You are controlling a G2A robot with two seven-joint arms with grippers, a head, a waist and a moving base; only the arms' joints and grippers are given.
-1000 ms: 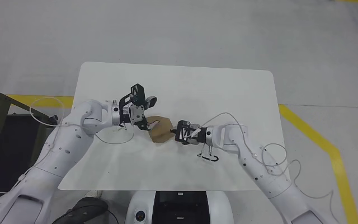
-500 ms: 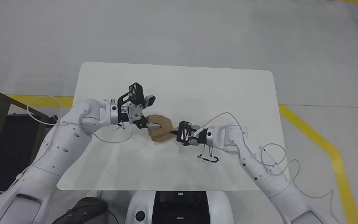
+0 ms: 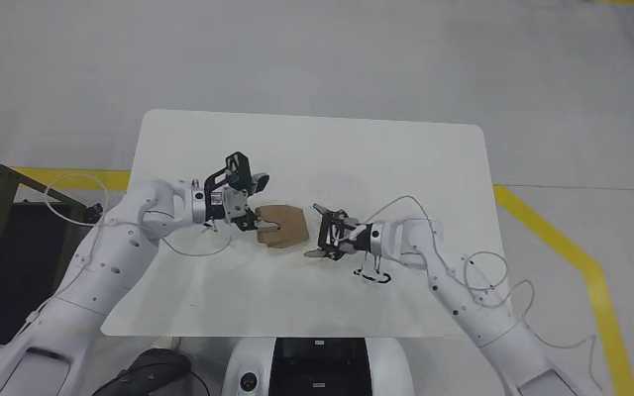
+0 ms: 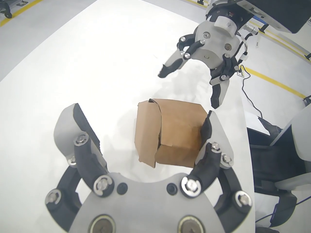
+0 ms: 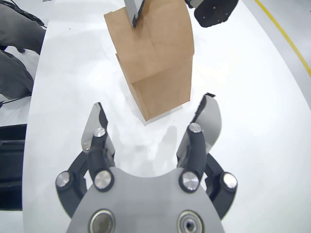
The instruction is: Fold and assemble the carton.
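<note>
Against left end effector (image 4: 143, 117) — carton (image 4: 178, 124)

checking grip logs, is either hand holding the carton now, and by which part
Nothing is held. The left hand is open with one finger resting against the carton; the right hand is open, apart from it.

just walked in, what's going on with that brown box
A two-armed robot is assembling a brown carton on the white table. The carton sits partly folded, one flap loose. The left end effector is open with one finger against it; the right end effector is open, just short of it.
</note>
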